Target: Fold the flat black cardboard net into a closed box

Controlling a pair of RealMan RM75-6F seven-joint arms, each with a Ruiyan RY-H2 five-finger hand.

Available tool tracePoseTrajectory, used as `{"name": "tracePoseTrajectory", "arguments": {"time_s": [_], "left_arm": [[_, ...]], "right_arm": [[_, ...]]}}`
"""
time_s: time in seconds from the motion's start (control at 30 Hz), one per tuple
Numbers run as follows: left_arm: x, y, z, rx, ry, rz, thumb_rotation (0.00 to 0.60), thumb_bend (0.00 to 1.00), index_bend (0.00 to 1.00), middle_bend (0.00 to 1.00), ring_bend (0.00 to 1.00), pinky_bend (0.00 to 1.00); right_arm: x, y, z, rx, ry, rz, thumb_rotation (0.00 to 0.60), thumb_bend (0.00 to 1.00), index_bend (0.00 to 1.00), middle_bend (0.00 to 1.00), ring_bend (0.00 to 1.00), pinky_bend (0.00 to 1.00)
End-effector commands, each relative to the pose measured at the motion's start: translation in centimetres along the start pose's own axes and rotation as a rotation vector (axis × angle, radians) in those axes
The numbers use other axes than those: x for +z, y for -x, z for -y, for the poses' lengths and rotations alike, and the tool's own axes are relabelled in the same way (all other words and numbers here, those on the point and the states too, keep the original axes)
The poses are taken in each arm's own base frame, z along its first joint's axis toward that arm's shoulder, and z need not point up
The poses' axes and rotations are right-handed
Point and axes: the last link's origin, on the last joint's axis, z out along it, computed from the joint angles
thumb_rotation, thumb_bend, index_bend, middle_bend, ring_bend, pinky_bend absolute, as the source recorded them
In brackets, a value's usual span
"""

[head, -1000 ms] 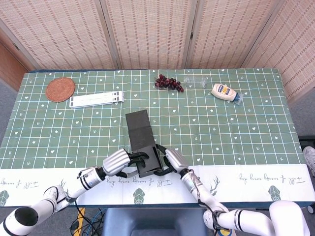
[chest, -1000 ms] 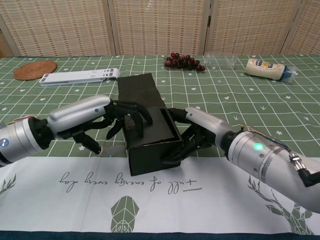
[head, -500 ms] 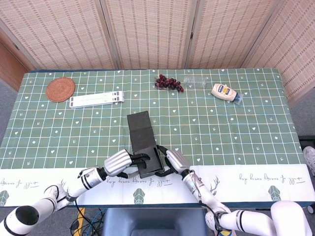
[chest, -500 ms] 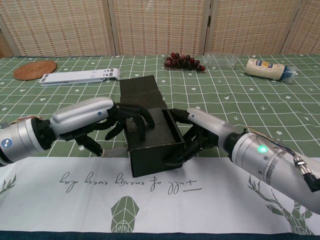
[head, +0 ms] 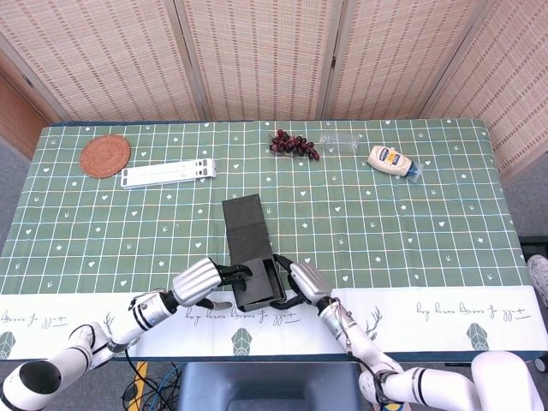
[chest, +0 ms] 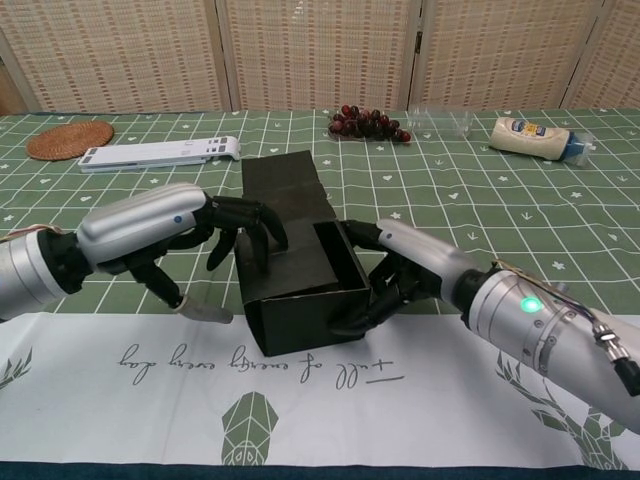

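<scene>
Black cardboard box (chest: 295,262) stands half-formed; left fingers rest on the top flap and right hand (chest: 395,275) clasps the right wall. Press both evenly, keeping corners square before closing the lid.

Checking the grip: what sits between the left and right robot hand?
The black cardboard box, half folded, sits between the left robot hand and the right robot hand; the chest view shows it best.

Woven folding screen (head: 274,51); grey floor (head: 13,175)
</scene>
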Motion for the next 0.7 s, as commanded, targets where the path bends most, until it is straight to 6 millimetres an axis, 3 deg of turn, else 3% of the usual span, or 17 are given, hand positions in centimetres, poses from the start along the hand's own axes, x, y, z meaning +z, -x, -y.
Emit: {"name": "tracePoseTrajectory", "arguments": {"time_s": [0.03, 0.7], "left_arm": [[-0.2, 0.0, 0.0, -0.004, -0.001, 0.001, 0.6, 0.13, 0.43, 0.3, 0.63, 0.94], [0.0, 1.5, -0.8, 0.025, 0.024, 0.058, 0.6, 0.13, 0.45, 0.31, 0.64, 0.94]], "right_arm": [[-0.1, 0.0, 0.0, 0.0, -0.001, 0.0, 0.6, 0.5, 0.34, 0.41, 0.85, 1.0], [-0.4, 0.1, -0.1, -0.018, -0.013, -0.001, 0.6, 0.5, 0.34, 0.41, 0.85, 1.0]]}}
